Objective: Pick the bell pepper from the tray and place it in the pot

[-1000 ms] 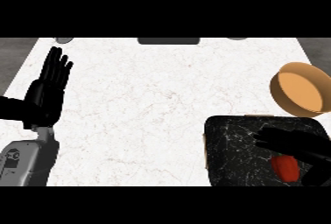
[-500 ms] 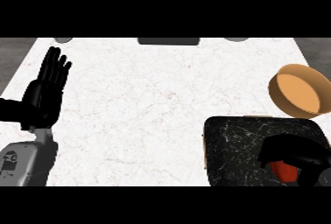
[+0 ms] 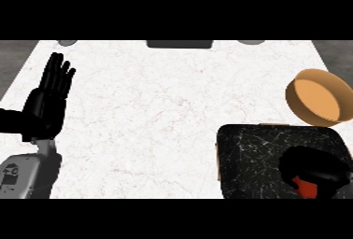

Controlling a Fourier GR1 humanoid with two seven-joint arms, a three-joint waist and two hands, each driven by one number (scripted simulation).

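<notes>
A dark marbled tray (image 3: pixel 255 154) lies at the lower right of the counter. On it my right hand (image 3: pixel 314 165) curls over a red bell pepper (image 3: pixel 305 186), of which only a small red patch shows beneath the fingers. An orange-tan pot (image 3: pixel 317 96) stands just beyond the tray, at the right edge, its inside bare. My left hand (image 3: pixel 47 100) rests at the left side, fingers straight and pointing up, holding nothing.
The white marbled counter (image 3: pixel 158 107) spreads between the two hands. A dark rectangular fixture (image 3: pixel 178 44) and two small grey round shapes (image 3: pixel 67 42) sit along the far edge.
My right hand has closed further round the bell pepper, so less red shows than a second ago. The left hand, tray and pot have stayed put.
</notes>
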